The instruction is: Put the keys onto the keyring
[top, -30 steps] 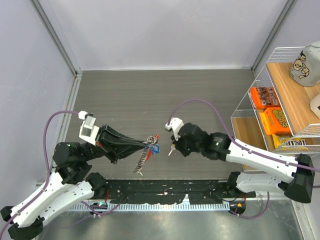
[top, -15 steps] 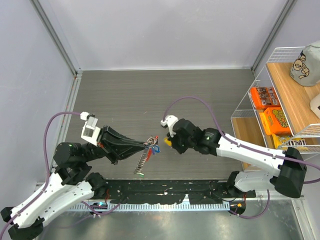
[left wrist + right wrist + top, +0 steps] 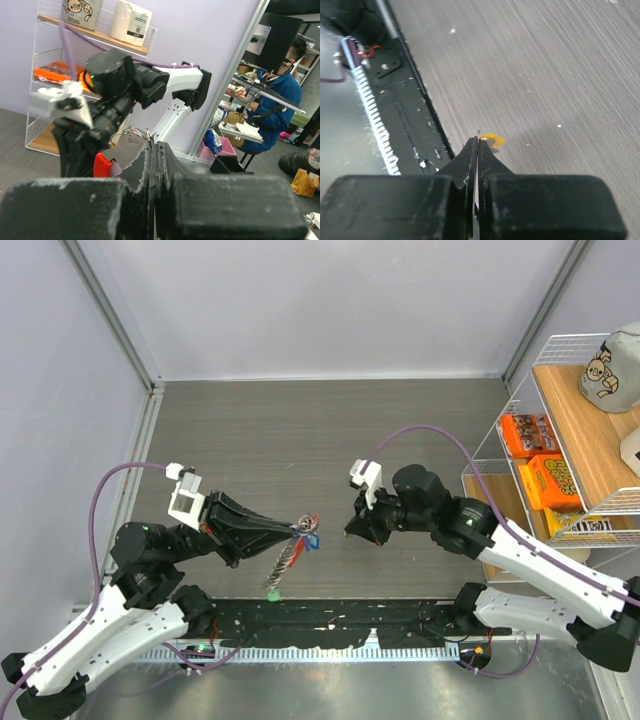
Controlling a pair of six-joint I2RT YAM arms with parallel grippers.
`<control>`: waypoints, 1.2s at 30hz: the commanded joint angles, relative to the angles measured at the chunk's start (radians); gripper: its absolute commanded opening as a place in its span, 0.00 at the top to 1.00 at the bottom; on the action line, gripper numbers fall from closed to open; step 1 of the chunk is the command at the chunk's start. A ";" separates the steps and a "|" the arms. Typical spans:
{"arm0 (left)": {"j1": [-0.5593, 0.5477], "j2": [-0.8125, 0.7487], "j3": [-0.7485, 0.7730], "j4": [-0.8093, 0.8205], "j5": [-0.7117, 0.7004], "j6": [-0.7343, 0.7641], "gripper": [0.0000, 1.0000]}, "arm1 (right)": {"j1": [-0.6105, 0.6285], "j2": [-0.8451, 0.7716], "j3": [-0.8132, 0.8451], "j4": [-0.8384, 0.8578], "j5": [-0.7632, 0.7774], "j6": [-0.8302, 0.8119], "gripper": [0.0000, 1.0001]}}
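Observation:
My left gripper (image 3: pixel 293 531) is shut on the keyring (image 3: pixel 303 526) and holds it above the table. Red and blue tagged keys (image 3: pixel 312 536) hang at the ring. The silvery chain (image 3: pixel 283 560) dangles toward the near edge and ends at a green tag (image 3: pixel 271 593). In the left wrist view the ring (image 3: pixel 126 133), a key stamped 1718 and a red tag (image 3: pixel 102 165) stick out past my shut fingertips (image 3: pixel 156 146). My right gripper (image 3: pixel 353 531) is a short gap right of the ring, shut on a thin key with a yellow tag (image 3: pixel 493 140).
A wire shelf (image 3: pixel 520 455) with orange boxes (image 3: pixel 530 433) stands at the right edge. A black strip with a cable chain (image 3: pixel 330 625) runs along the near table edge. Walls close off the back and left.
My right gripper has risen, and its wrist has turned. The left gripper holds about the same place; the chain's green tag now shows lower.

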 commanded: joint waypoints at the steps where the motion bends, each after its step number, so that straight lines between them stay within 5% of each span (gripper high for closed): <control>1: 0.000 0.012 0.045 0.045 -0.011 0.018 1.00 | 0.005 -0.100 0.037 0.011 -0.208 -0.085 0.94; 11: 0.000 0.043 0.040 0.137 -0.008 0.023 1.00 | 0.006 -0.194 0.174 -0.107 -0.475 -0.162 0.94; 18: 0.000 0.079 0.045 0.209 0.011 0.004 1.00 | 0.015 -0.188 0.214 0.003 -0.630 -0.067 0.95; 36: 0.000 0.127 0.020 0.364 0.087 -0.037 1.00 | 0.077 -0.061 0.396 0.265 -0.585 0.235 0.94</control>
